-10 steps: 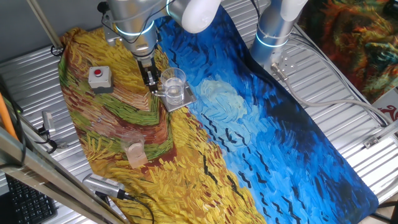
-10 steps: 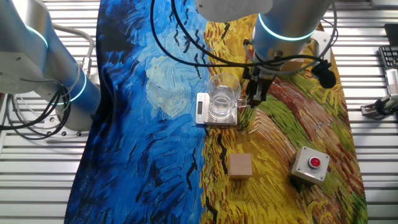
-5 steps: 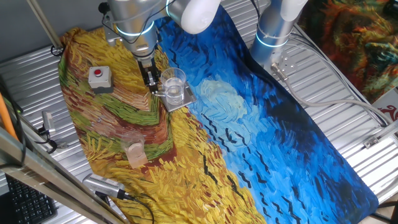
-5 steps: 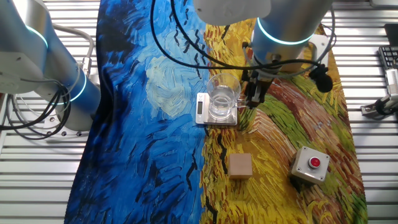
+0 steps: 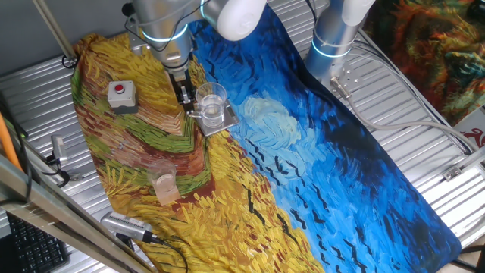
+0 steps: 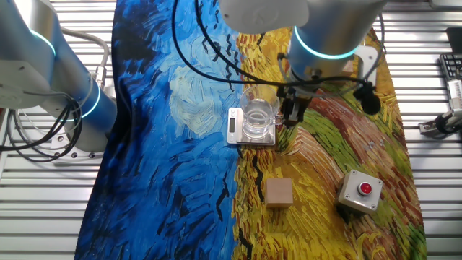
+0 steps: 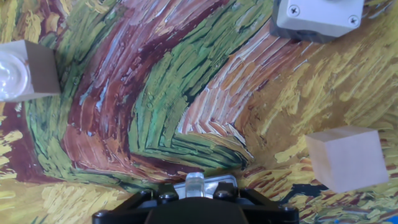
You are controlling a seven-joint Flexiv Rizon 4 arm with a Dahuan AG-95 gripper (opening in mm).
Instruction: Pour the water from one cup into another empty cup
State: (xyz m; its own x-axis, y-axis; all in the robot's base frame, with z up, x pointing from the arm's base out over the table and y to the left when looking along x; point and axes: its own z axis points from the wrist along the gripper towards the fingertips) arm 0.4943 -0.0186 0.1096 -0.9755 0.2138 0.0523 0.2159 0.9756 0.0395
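- The wide clear tumbler with the thick rim stands upright on a small flat scale with a grey metal plate. It is about midway across the table, toward the far edge as one fixed view shows it. Clear water fills about half of it, plainly visible.
- The tumbler and the scale sit exactly where they were a second ago. Nothing has been lifted or tilted, so the pouring has not begun.
- The dark two-finger gripper hangs just beside the tumbler on its yellow-cloth side, with the fingers pointing down and not around the glass.
- Over the last second the gripper has crept slightly closer to the tumbler in the other fixed view, and the wrist has turned a little. This looks like the last alignment before a grasp.
- Whether the claw is wide or narrow cannot be told. The fixed views are too small, and the hand view shows only the claw's base over the cloth.
- The small translucent cup on a tan block waits well apart from the tumbler, toward the table's near edge. It has not moved.
- A grey box with a red button sits near the table's left edge.
- The Van Gogh-style painted cloth covers the table.
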